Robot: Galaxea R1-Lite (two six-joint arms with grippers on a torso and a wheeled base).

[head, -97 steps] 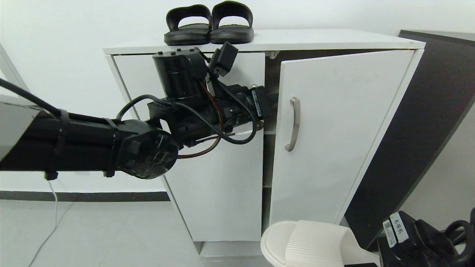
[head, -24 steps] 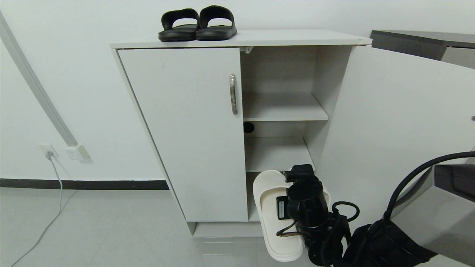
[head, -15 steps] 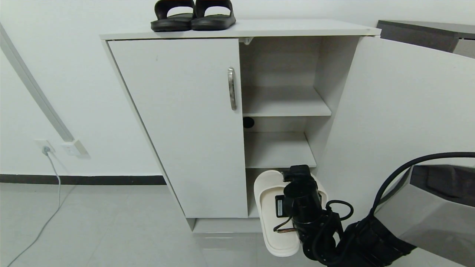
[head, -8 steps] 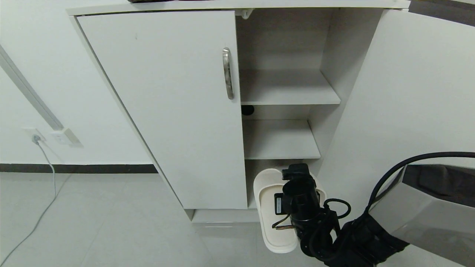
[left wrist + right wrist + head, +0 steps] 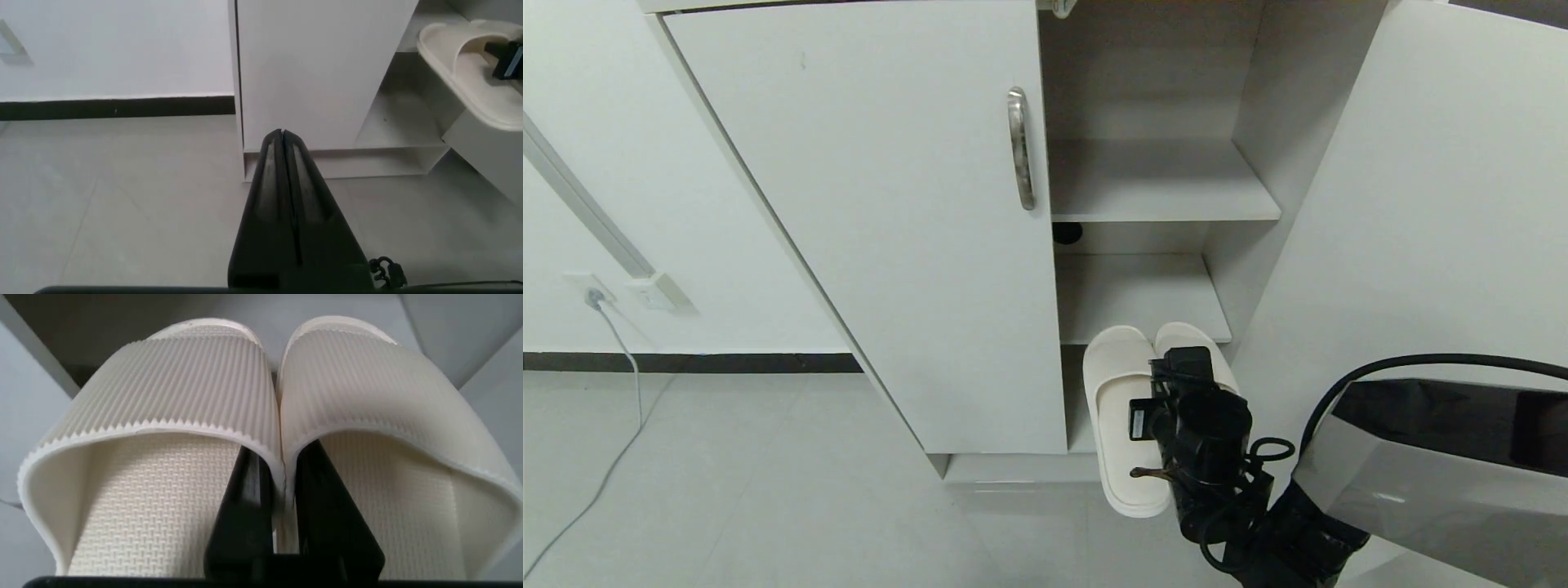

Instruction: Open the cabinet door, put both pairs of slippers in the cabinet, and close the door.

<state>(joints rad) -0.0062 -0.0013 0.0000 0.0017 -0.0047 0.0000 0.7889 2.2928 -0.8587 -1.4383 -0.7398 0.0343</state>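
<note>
Right pincer point(image 5: 280, 480) clamps white slippers point(image 5: 1117, 384); open door point(image 5: 1421, 204) at three o'clock, left pincer point(image 5: 282, 139) closed. Slippers' toes have neared the lower shelf point(image 5: 1135, 294).

Low on the white wall point(image 5: 572, 98) sits a socket point(image 5: 592, 292), its grey cable point(image 5: 638, 392) trailing onto the pale tiled floor point(image 5: 768, 523). A grey strip point(image 5: 584, 214) slants down the wall above a black skirting board point(image 5: 686, 362).
</note>
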